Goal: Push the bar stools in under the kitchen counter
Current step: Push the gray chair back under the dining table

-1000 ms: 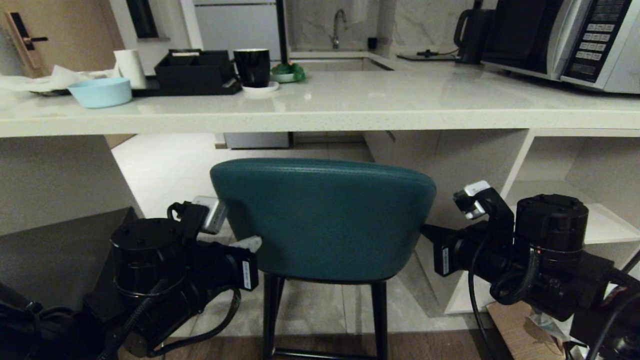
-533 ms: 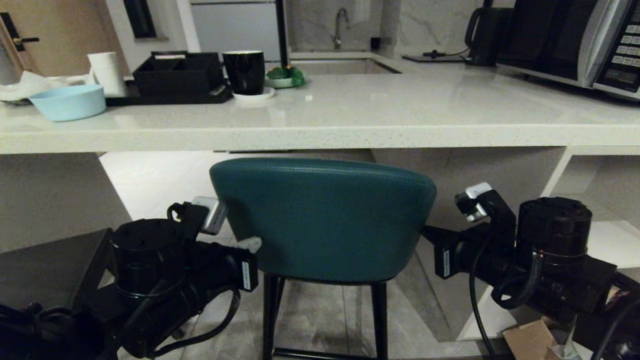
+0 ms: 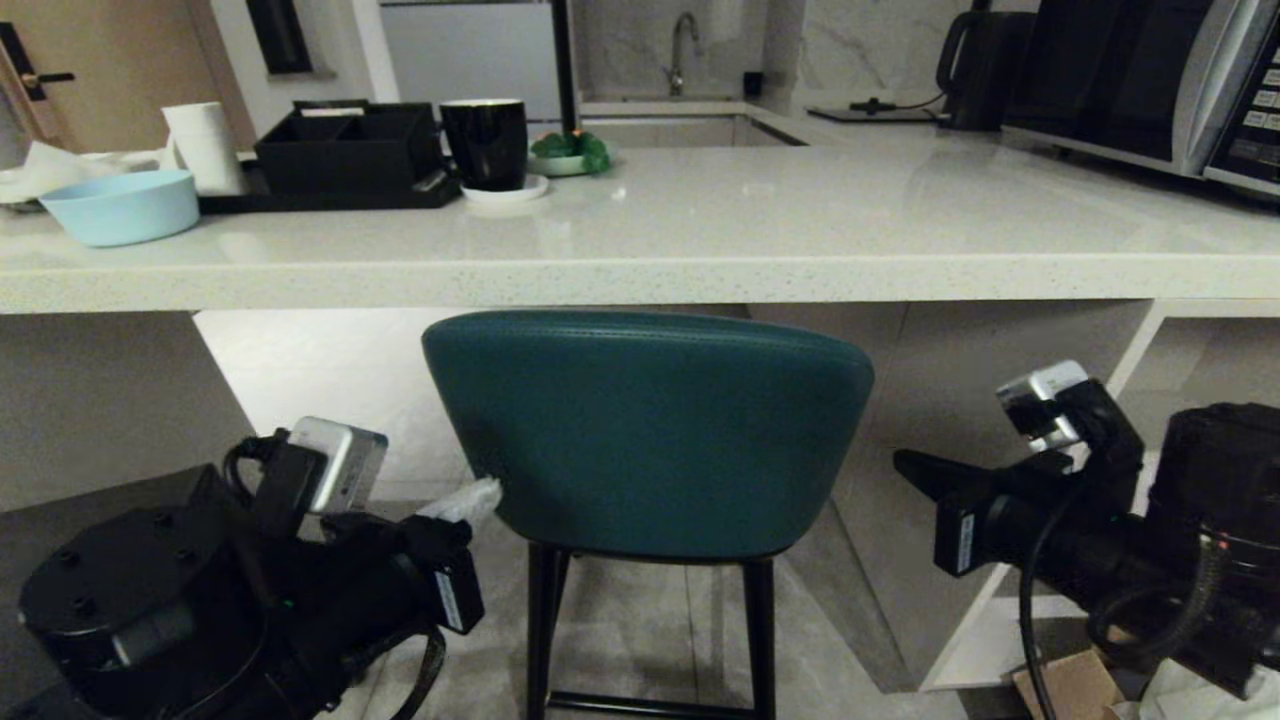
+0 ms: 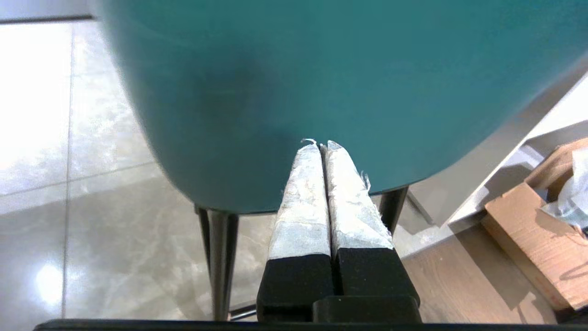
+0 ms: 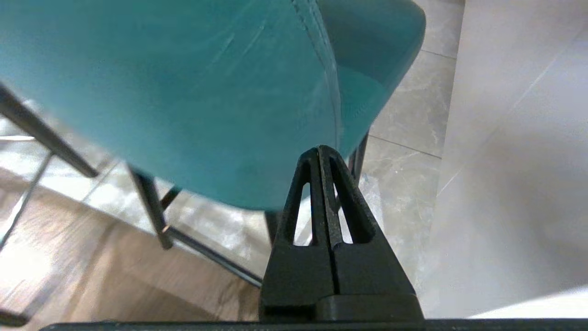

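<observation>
The teal bar stool (image 3: pixel 648 430) with a curved back and thin black legs stands in front of me, its top just below the off-white kitchen counter's front edge (image 3: pixel 640 282). My left gripper (image 3: pixel 470 497), with white-wrapped fingers, is shut and empty at the back's lower left edge (image 4: pixel 321 145); whether it touches I cannot tell. My right gripper (image 3: pixel 905 465) is shut, black and pointed, a small gap off the back's right side (image 5: pixel 320 149). A dark boxy shape (image 3: pixel 40 525) at the lower left, largely behind my left arm, may be the other stool.
On the counter are a blue bowl (image 3: pixel 120 205), a black organiser tray (image 3: pixel 340 155), a black mug (image 3: pixel 485 140), a kettle (image 3: pixel 985 65) and a microwave (image 3: pixel 1150 90). White shelving (image 3: pixel 1050 590) and a cardboard box (image 4: pixel 542 230) stand right of the stool.
The whole view has moved toward the counter, whose edge now sits just above the stool back. Both grippers have drawn outward and back; the right one has come off the stool's side.
</observation>
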Tool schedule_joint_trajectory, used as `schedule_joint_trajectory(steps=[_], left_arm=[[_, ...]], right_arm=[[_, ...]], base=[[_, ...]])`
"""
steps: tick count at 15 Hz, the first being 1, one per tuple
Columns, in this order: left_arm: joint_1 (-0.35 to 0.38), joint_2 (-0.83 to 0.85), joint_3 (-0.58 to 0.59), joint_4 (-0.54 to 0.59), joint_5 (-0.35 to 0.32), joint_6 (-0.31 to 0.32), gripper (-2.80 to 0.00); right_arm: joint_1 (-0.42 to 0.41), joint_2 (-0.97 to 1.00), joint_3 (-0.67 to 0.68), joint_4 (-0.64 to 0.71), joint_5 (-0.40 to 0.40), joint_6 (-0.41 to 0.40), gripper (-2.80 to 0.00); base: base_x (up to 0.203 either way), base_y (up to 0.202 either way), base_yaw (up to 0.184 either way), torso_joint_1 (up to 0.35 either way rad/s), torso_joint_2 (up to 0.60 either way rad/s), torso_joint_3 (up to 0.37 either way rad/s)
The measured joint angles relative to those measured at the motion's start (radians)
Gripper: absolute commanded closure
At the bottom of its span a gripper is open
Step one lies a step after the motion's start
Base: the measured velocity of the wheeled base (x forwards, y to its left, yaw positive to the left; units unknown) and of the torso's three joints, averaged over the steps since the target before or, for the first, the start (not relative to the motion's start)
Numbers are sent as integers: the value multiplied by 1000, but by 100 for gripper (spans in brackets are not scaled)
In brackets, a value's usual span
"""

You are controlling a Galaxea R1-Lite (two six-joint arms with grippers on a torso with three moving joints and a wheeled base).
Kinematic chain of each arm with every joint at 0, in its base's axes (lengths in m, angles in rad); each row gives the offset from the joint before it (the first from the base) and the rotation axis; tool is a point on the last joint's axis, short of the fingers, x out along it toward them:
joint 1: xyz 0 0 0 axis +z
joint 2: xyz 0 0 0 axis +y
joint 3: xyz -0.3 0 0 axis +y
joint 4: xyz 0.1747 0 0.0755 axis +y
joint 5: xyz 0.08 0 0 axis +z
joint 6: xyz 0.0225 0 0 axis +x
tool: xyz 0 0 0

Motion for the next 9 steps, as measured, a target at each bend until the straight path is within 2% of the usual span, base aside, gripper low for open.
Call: schedule_joint_trajectory(steps=[3,5,7,9], left_arm=[[0,-110,56,9,14,7,0],[15,-197,77,57,35,22,0],[59,-300,78,132,81,52,0],[133,-421,72,205,108,117,0]], right_arm=[[-13,-157,52,82,1,1,0],[-45,-270,69,145,0,1,0],[-107,-391,77,208,-1,1,0],[-182,-525,76,289,-2,0,0]], base=[[0,0,0,0,0,0],[0,0,0,0,0,0],[0,0,0,0,0,0],[0,0,0,0,0,0]])
